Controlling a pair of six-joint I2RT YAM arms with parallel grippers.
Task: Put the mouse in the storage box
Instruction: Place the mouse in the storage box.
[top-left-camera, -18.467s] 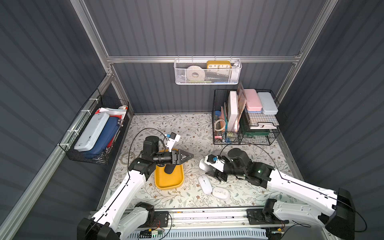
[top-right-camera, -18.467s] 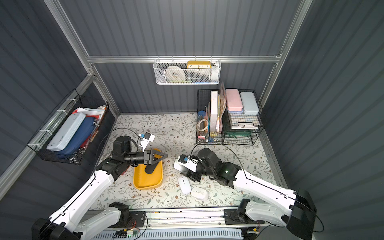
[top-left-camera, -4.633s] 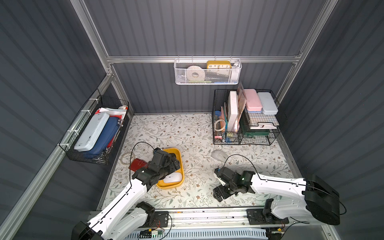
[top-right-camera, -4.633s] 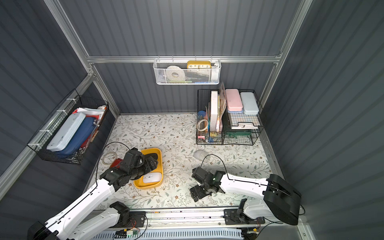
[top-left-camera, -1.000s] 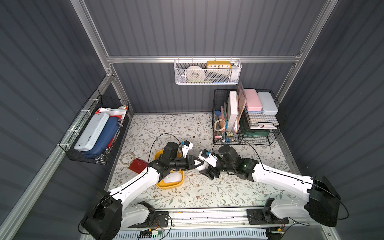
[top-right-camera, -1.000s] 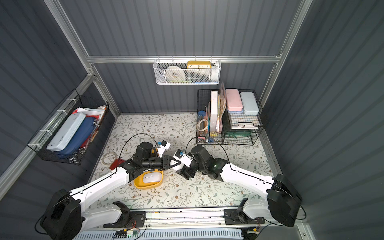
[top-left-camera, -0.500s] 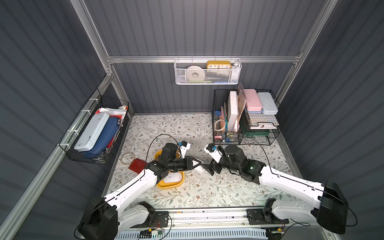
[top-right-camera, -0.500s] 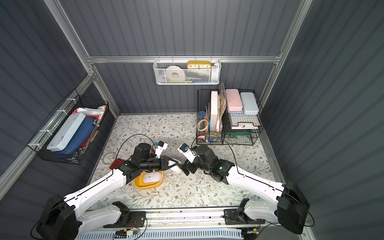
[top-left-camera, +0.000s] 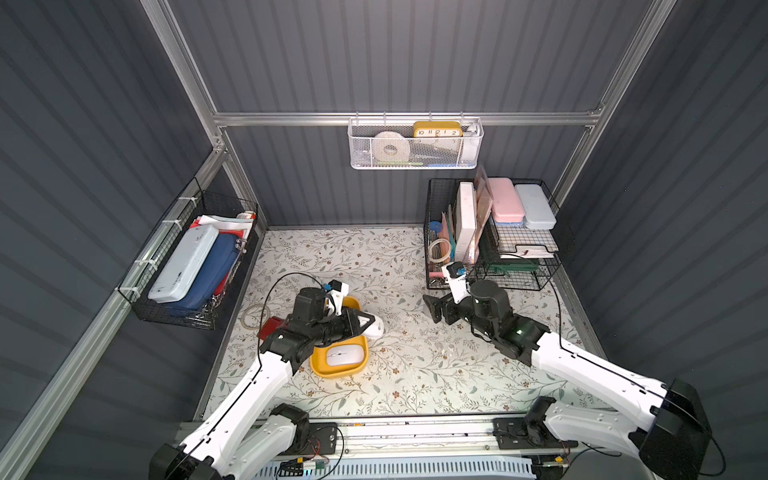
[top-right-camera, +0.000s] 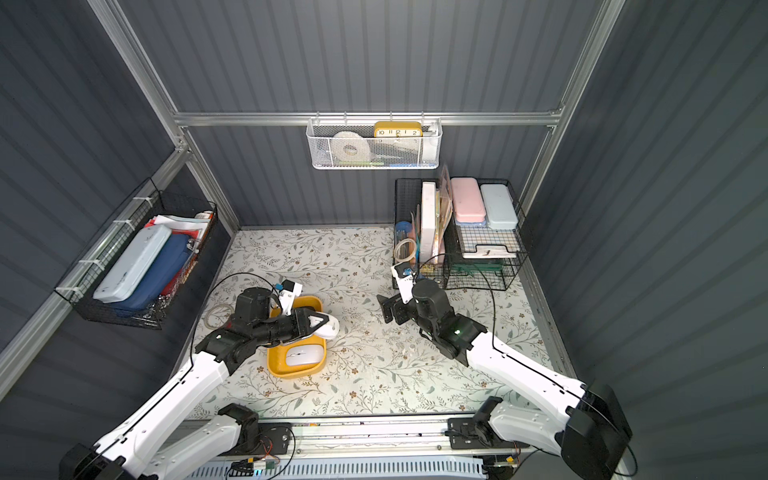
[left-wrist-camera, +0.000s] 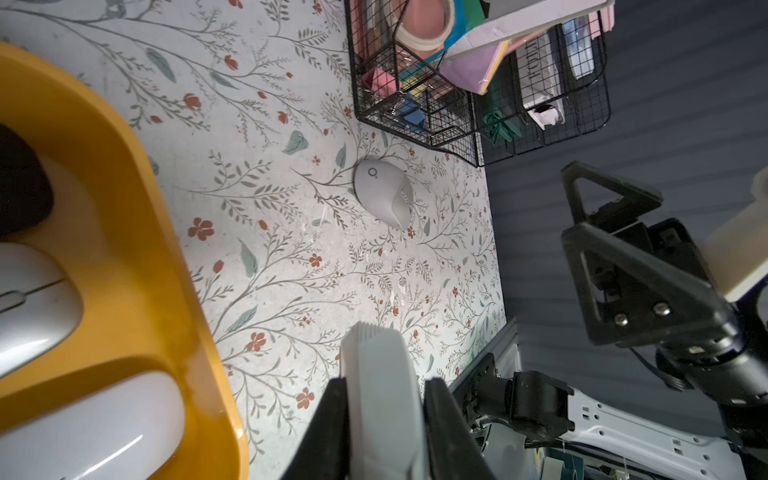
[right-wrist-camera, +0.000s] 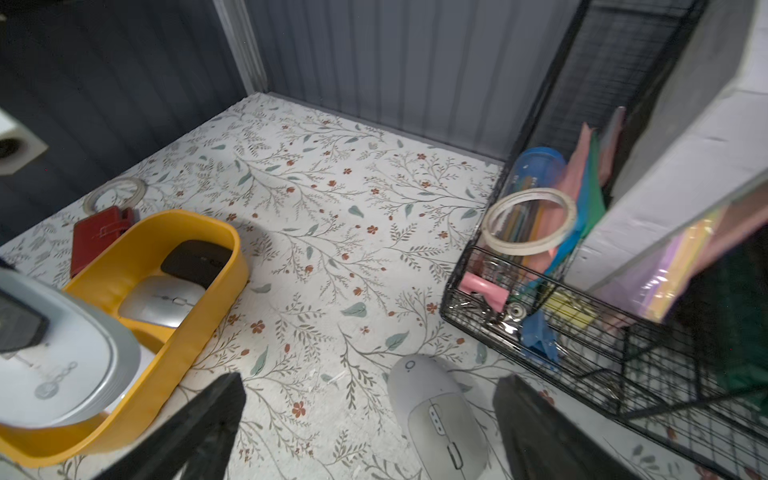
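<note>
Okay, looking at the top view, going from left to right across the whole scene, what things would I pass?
black wall basket → white cable coil → yellow storage box → held white mouse → right gripper → pink case → pale blue case

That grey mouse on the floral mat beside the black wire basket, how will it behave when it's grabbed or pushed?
The grey mouse looks like hard plastic, so probably stiff and light. Its smooth domed shell may slip from a shallow pinch. Lying flat on the mat, it should slide rather than roll.
</note>
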